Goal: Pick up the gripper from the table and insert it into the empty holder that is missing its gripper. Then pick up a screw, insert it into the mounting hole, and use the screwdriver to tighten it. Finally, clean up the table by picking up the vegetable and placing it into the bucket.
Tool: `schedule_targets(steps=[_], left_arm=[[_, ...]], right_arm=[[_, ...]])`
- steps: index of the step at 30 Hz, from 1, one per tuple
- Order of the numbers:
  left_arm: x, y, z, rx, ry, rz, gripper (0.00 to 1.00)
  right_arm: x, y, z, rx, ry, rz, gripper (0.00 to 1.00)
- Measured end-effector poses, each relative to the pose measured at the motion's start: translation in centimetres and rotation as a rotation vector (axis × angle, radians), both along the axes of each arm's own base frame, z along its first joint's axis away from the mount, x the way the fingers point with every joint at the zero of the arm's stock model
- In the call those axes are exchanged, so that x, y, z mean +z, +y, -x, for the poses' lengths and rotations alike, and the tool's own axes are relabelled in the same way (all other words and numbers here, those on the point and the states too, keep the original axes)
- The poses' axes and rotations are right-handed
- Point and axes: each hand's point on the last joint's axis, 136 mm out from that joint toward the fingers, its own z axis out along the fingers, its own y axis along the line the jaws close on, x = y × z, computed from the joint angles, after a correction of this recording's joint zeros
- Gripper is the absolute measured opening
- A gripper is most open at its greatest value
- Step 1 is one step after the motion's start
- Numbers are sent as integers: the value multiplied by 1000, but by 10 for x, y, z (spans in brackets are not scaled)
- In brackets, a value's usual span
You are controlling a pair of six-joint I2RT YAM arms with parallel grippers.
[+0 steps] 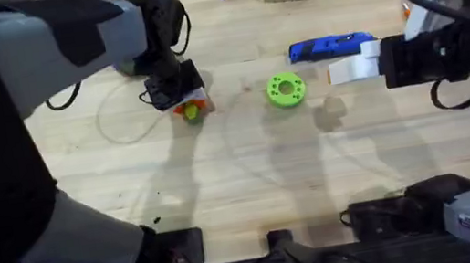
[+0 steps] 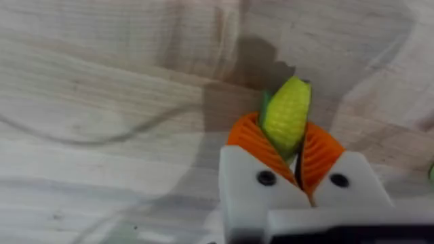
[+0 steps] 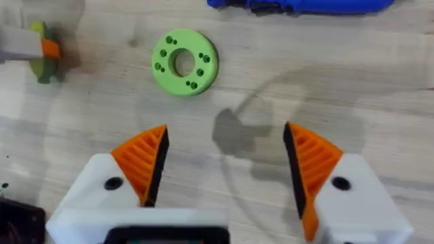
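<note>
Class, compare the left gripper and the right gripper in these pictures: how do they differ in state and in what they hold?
1. The left gripper is shut on the vegetable, a yellow toy corn cob; the right gripper is open and holds nothing.
2. In the overhead view, the left gripper sits left of the green disc, while the right gripper is to its right, close to the screwdriver.

Both have white fingers with orange ribbed pads.

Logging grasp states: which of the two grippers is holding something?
The left gripper: its orange fingers pinch the yellow corn. The right gripper is spread open over bare table.
</note>
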Motion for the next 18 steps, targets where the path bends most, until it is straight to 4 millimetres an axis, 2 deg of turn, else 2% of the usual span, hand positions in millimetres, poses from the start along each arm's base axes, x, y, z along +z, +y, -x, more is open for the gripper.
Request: schedule_targets(steps=[3, 5, 14, 18], left_arm=[[6, 4, 4, 10, 32, -9, 30], [18, 8, 1, 21, 38, -15, 30], [114, 26, -60, 21, -164, -79, 30], [144, 45, -82, 37, -257, -109, 30]], right_arm=[[0, 0, 0, 0, 0, 0, 952], [0, 0, 0, 0, 0, 0, 952], [0, 0, 0, 0, 1, 0, 952], [0, 0, 0, 0, 1, 0, 951]])
